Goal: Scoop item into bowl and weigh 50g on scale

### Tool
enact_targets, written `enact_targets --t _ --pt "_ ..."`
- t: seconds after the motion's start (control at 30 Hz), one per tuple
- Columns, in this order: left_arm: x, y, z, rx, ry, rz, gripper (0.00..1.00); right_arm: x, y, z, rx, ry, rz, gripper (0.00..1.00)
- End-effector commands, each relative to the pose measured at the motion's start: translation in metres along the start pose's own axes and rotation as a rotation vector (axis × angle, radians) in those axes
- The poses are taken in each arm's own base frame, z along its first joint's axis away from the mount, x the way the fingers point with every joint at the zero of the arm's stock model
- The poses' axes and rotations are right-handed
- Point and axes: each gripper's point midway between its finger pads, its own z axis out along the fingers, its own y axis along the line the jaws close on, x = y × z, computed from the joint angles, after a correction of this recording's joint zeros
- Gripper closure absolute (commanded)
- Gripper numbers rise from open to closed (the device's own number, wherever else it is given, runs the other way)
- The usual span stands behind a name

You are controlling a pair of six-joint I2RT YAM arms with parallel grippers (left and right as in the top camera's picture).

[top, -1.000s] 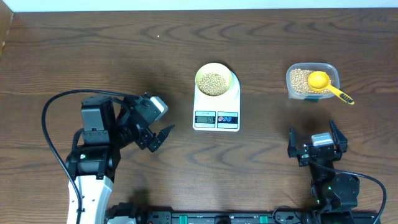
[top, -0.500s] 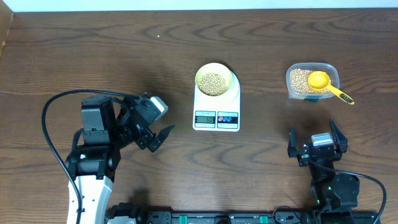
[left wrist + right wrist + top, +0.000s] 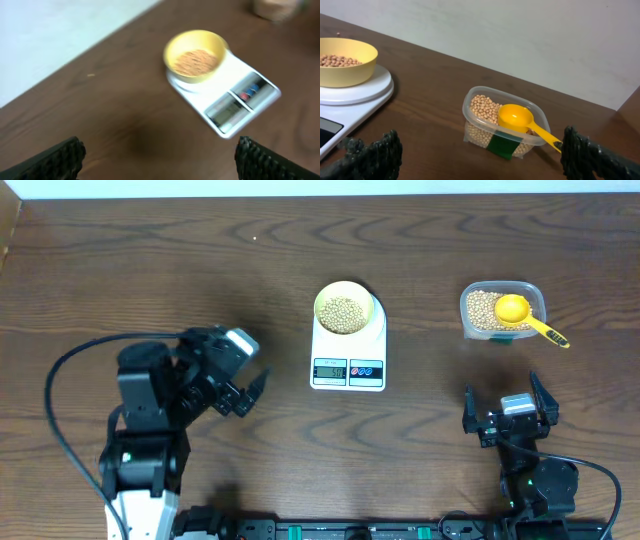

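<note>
On the scale (image 3: 348,370) sits the bowl (image 3: 319,308), beans (image 3: 343,314) inside. Left of the scale, the left gripper (image 3: 250,393) gapes wide and empty, pointing toward it, the nearer arm. Right of the scale, the right gripper (image 3: 502,392), equally wide and empty, is closer to the scoop (image 3: 520,313), whose handle points away from the scale.

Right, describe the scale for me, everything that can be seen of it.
The scale is a flat white rectangular slab with rounded corners, plastic by the look of it. It lies level on the brown wooden table, near its middle. On the front edge, facing the robot, are a small grey display, whose digits are too small to read, and two round buttons beside it. At the far end is a round white platform, where the pale yellow bowl of tan beans stands. Nothing else touches it.
</note>
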Motion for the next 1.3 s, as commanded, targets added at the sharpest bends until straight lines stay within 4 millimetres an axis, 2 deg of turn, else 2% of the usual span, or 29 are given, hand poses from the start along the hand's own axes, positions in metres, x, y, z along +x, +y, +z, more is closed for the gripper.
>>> enact_targets --t 0.0,0.2,0.7,1.0,1.27 --pt "0.003 0.026 -0.012 -0.188 -0.001 -0.218 0.02 0.0 0.001 0.0 0.0 -0.001 0.007 0.01" --pt "0.012 0.042 -0.028 -0.368 -0.126 -0.4 0.03 0.0 0.001 0.0 0.0 -0.001 0.007 0.01" --pt "0.054 0.018 -0.038 -0.457 -0.318 -0.344 0.02 0.0 0.001 0.0 0.0 -0.001 0.007 0.01" --pt "0.077 0.01 -0.035 -0.488 -0.365 -0.329 0.02 0.0 0.001 0.0 0.0 -0.001 0.007 0.01" --pt "0.091 0.012 -0.029 -0.512 -0.351 -0.339 0.02 0.0 0.001 0.0 0.0 -0.001 0.007 0.01"
